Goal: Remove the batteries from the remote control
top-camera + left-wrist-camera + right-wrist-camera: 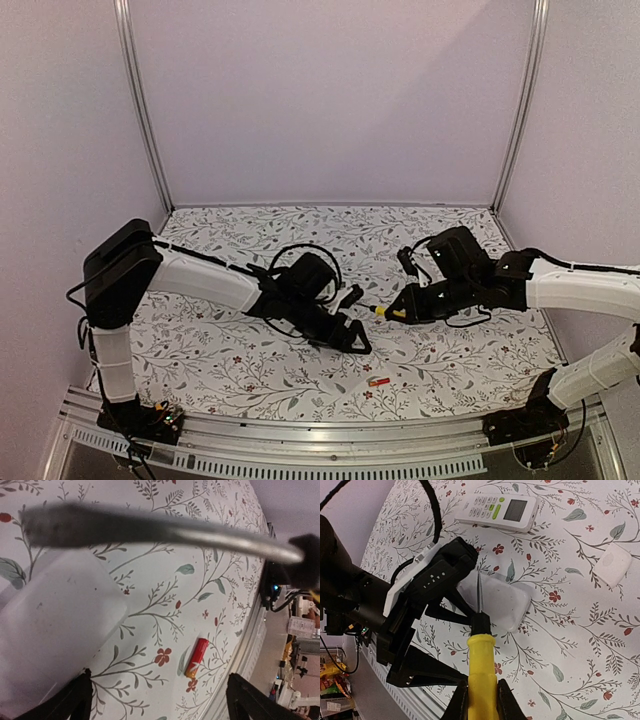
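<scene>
Two arms over a floral desk. The left hand stands wide open and grips nothing; in its wrist view the two dark fingers frame the lower corners, with a frosted white rounded block lying flat at about 9 o'clock. Whether a finger touches that block cannot be told. The right hand is closed on the yellow handle of a screwdriver. The blade points to 12 o'clock in the right wrist view, and its tip lies over the far edge of the block, just beside the black body of the left hand. One red-orange battery lies flat on the desk, apart from both hands: at 4 o'clock from the block in the left wrist view, and at about 5 o'clock from the left hand in the overhead view, near the front edge. No other battery shows. A white remote rests face up — keypad, green buttons and display visible — at 12 o'clock from the blade tip, well apart from it. A small white piece lies at 2 o'clock from the block.
</scene>
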{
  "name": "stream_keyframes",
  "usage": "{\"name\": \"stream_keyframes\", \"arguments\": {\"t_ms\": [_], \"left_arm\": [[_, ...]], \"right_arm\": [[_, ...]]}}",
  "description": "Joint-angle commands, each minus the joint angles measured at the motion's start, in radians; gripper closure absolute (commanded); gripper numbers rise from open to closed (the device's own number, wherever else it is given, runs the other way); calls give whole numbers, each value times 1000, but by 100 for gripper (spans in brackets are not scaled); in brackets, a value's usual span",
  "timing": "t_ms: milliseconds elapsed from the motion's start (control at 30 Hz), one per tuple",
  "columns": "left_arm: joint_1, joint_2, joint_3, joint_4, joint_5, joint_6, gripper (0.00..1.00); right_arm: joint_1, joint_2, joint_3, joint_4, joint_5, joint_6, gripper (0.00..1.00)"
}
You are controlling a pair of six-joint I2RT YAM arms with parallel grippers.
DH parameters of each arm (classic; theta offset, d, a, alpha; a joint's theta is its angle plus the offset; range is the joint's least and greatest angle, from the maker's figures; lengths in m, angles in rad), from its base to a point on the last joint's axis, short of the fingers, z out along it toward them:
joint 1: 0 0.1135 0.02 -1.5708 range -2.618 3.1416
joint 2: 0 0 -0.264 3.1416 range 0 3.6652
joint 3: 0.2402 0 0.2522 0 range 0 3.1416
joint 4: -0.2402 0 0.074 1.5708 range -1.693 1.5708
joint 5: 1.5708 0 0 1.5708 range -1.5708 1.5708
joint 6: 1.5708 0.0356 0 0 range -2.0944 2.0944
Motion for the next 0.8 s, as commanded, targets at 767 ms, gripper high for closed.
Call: {"name": "stream_keyframes", "arguments": {"t_ms": [767], "left_arm": [[278,-180,-106,-205,-23,202,41]], "right_arm": [[128,233,151,61,-25,57,100]]}}
